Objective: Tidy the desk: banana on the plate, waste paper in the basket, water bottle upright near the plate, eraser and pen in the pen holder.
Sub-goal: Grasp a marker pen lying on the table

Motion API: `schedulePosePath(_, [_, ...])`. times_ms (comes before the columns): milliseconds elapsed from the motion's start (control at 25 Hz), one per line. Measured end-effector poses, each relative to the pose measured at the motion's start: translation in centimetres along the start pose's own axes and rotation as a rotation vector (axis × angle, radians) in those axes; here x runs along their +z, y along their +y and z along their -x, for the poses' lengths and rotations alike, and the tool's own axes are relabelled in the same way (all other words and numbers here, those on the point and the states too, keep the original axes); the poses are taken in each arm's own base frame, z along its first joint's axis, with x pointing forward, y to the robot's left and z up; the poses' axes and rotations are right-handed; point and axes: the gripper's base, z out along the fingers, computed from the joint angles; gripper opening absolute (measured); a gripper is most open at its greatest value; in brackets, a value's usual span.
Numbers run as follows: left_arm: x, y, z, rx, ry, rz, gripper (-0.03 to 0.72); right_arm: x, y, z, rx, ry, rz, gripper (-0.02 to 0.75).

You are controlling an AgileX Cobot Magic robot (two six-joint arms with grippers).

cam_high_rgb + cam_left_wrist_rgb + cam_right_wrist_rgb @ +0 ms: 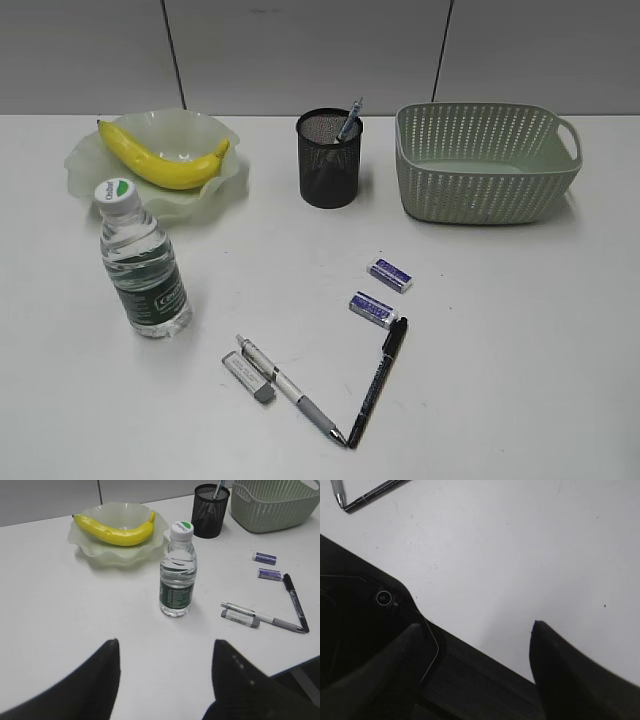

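Even, diffuse overhead light; short soft shadows beside the water bottle (144, 265) and pen holder (329, 158). Desk (500, 350) bright, without glare. Wrist views slightly soft; nearby gripper fingers (102, 680) blurred, dark.

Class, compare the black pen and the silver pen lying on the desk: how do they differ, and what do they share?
The black pen is dark all over; the silver pen is pale with a grey grip. The black pen leans up toward the right, the silver pen up toward the left. Both lie flat on the desk, lower ends almost meeting in a V.
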Motion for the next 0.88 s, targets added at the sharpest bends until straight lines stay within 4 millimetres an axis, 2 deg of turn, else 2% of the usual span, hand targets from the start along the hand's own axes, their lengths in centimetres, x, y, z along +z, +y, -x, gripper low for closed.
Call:
schedulePosePath(160, [0.0, 0.0, 0.0, 0.000, 0.000, 0.000, 0.436, -2.5, 0.4, -4.9, 0.007, -0.164, -0.002, 0.519])
schedulePosePath(400, [0.0, 0.0, 0.1, -0.002, -0.004, -0.005, 0.436, -4.5, 1.2, -11.0, 0.020, -0.467, 0.012, 0.519])
schedulePosePath(560, [0.6, -0.8, 2.7, -0.024, -0.093, -0.062, 0.436, -5.2, 1.2, -13.2, 0.019, -0.646, -0.018, 0.519])
schedulePosePath(680, [3.1, -1.7, 5.4, -0.059, -0.124, -0.116, 0.436, -5.1, 1.1, -13.1, 0.025, -0.648, -0.030, 0.519])
schedulePosePath(880, [10.9, -3.9, 8.3, -0.132, 0.045, -0.217, 0.436, -5.0, 1.0, -13.0, 0.026, -0.642, -0.037, 0.519])
